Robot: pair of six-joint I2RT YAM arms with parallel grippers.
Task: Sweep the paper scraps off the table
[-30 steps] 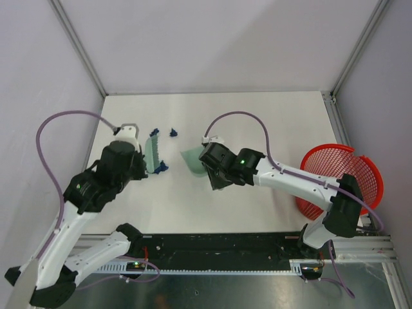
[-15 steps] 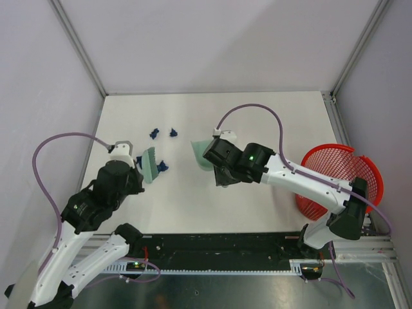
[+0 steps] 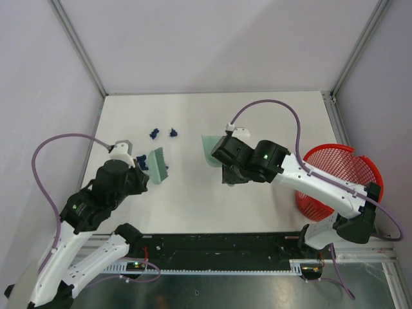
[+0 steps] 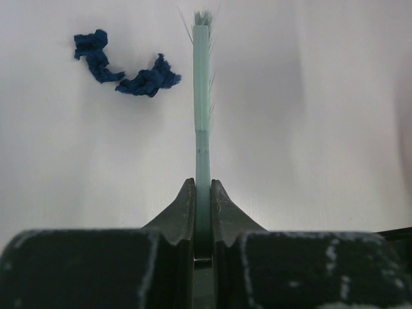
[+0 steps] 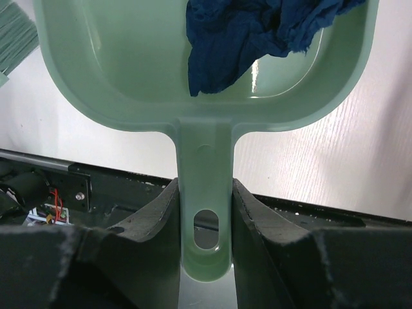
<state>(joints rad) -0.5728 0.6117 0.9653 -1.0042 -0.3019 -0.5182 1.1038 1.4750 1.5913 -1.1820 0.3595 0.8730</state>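
Your left gripper (image 4: 202, 187) is clamped on the brush (image 4: 202, 77), beside two paper scraps (image 4: 148, 80). Your right gripper (image 5: 204, 187) clamps the dustpan (image 5: 129, 84) by its handle.

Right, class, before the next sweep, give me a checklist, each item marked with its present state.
1. Left gripper shut on brush: ok.
2. Right gripper clamped on dustpan handle: ok.
3. Paper scraps in dustpan: ok, one blue wad.
4. Table cleared: not ok, loose scraps lie beside the brush.
5. Dustpan lip touching table: cannot tell.
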